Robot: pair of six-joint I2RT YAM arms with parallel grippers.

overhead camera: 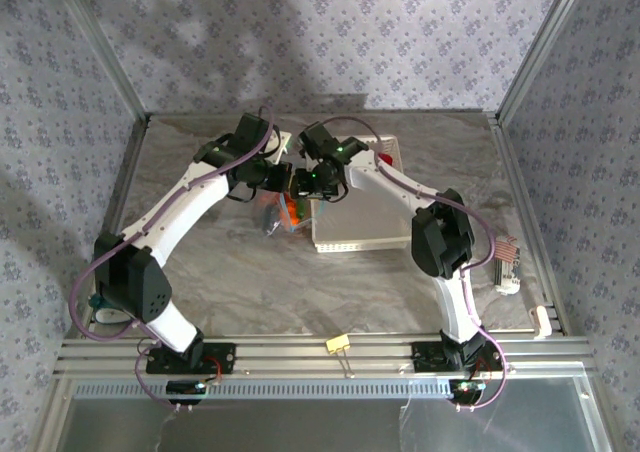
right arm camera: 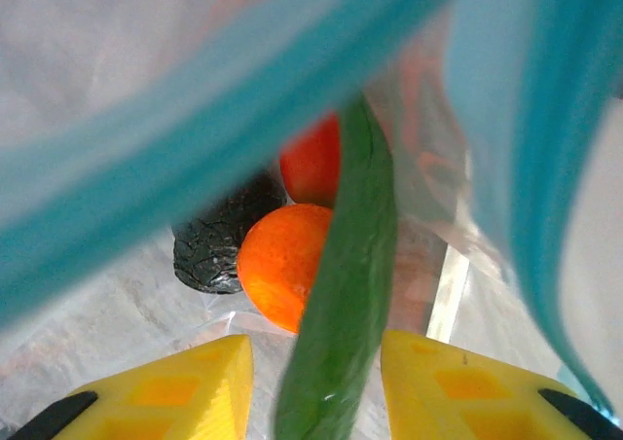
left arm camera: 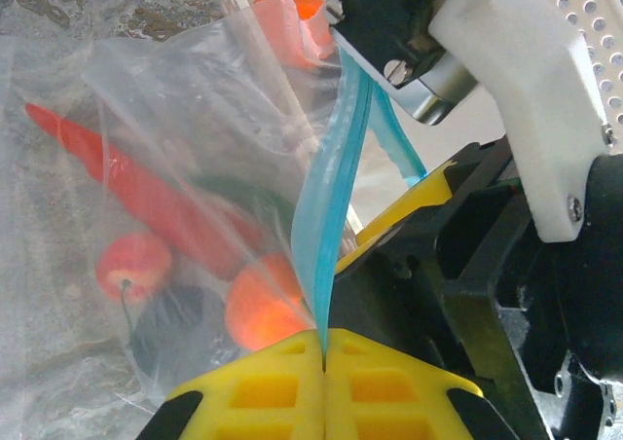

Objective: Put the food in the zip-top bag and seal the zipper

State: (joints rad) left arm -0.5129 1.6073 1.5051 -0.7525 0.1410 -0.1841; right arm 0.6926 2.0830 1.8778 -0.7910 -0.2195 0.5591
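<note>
Clear plastic of the zip-top bag hangs slack over the grey marbled table, just off the left side of the white perforated basket, where the two arms meet. The left gripper has its yellow fingertips pressed together on the zipper, pinching the light blue strip, which rises from the grip in a narrow, twisted band. Beyond that point the mouth is parted, and two blurred blue edges cross the right wrist view.

Most of the food lies inside the bag. A long red pepper slants across it, with a reddish-orange round fruit below, a second orange round fruit nearer the zipper, and a dark piece between them at the bottom. An orange-red piece shows at the bag's upper edge; whether it is inside cannot be told.

The right gripper is over the bag's mouth, its yellow fingers standing apart. The dark green cucumber runs between them and down into the bag, above the orange fruit and the dark piece. Whether the fingers press on the cucumber cannot be told.
</note>
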